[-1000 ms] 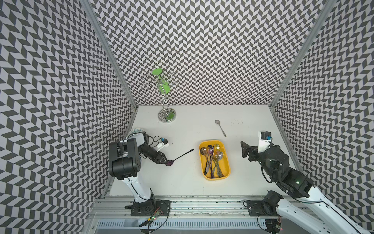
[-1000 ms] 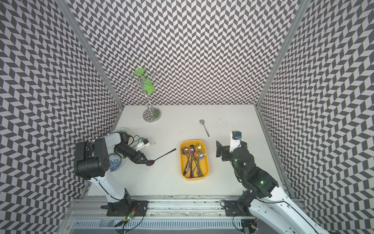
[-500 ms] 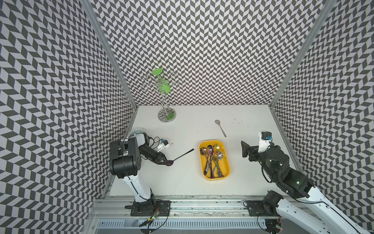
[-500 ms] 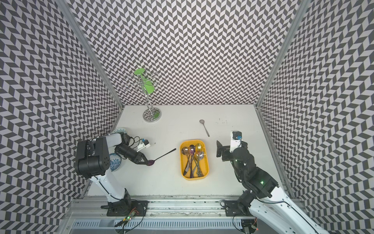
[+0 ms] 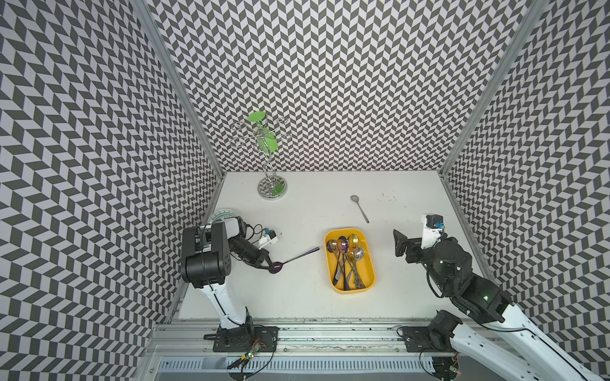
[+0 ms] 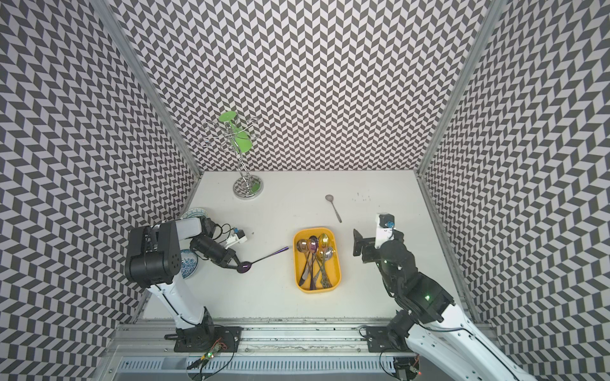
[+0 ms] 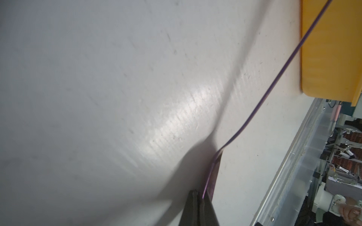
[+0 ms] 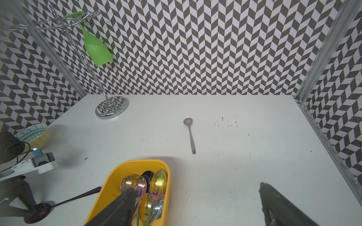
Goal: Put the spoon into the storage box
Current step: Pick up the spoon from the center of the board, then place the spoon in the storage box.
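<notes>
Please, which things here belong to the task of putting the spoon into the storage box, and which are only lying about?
Job: purple spoon gripped by left gripper; yellow storage box with spoons inside; silver spoon loose on table.
Lying about: patterned bowl; wire stand with green glass; idle right gripper.
</notes>
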You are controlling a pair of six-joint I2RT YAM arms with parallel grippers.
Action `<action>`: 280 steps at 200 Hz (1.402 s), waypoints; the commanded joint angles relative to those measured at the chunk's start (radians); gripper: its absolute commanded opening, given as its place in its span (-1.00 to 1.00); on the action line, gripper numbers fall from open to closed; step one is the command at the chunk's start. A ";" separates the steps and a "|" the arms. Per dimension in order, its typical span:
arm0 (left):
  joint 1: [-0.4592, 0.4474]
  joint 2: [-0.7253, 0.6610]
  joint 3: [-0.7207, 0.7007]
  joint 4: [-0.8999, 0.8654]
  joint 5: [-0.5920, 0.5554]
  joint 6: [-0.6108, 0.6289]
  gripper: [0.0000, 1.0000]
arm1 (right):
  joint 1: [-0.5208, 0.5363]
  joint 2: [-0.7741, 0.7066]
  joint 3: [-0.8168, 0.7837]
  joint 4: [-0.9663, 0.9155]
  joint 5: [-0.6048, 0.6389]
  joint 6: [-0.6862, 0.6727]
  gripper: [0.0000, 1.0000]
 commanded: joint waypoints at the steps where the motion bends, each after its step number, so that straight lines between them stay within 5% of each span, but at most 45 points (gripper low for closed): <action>1: -0.007 -0.072 0.090 0.061 -0.097 -0.010 -1.00 | -0.006 -0.021 -0.011 0.059 -0.001 -0.009 0.98; 42: -0.111 -0.185 0.268 0.055 -0.247 0.016 -1.00 | -0.006 -0.023 -0.016 0.071 -0.033 -0.021 0.99; 125: -0.519 -0.257 0.610 0.025 -0.520 0.300 -1.00 | -0.006 -0.044 -0.023 0.079 -0.023 -0.020 0.98; 197: -0.822 -0.279 0.607 0.272 -0.677 0.544 -1.00 | -0.006 -0.073 -0.036 0.074 0.021 -0.010 0.99; 280: -0.979 -0.187 0.655 0.326 -0.724 0.756 -1.00 | -0.023 -0.079 -0.037 0.077 0.026 -0.008 0.99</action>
